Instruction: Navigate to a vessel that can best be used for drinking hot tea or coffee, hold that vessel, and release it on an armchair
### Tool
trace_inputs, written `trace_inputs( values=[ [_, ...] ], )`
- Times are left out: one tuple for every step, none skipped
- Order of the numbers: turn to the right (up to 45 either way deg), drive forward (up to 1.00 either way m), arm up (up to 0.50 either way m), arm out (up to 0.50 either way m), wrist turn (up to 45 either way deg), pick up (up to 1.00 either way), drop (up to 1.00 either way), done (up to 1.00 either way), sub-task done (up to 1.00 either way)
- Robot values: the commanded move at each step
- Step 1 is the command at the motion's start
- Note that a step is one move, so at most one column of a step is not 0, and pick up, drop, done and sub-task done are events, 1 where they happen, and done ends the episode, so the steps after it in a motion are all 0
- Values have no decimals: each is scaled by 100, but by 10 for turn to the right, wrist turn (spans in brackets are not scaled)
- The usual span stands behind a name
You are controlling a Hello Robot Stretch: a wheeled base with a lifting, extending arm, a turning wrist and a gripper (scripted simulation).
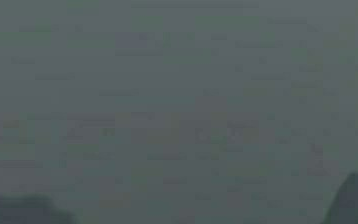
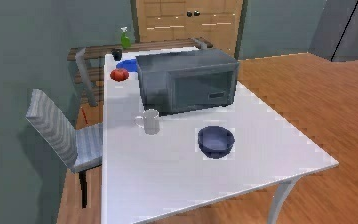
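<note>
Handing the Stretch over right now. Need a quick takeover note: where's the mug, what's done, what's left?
Things: the mug is pale and stands upright on the white table, by the microwave's near left corner, left of a dark blue bowl.
Done: base stands alongside the table, mug near mid-picture in the arm side view.
Left: grasp and lift the mug, find an armchair, release it there. The striped chair at the table looks armless, likely not the target.

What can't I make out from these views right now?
Arm side view: the table behind the microwave, hidden by it.
Arm side view: red blob and dark blob at the table's far end, too small to name.
Forward view: dark shapes at the bottom corners, cut by the edge.
</note>
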Motion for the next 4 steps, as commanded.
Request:
trace_inputs(
  values=[
    [0,0,50,0,0,0,0,0,0],
    [0,0,36,0,0,0,0,0,0],
    [0,0,0,50,0,0,0,0,0],
    [0,0,0,0,450,0,0,0,0]
  ],
)
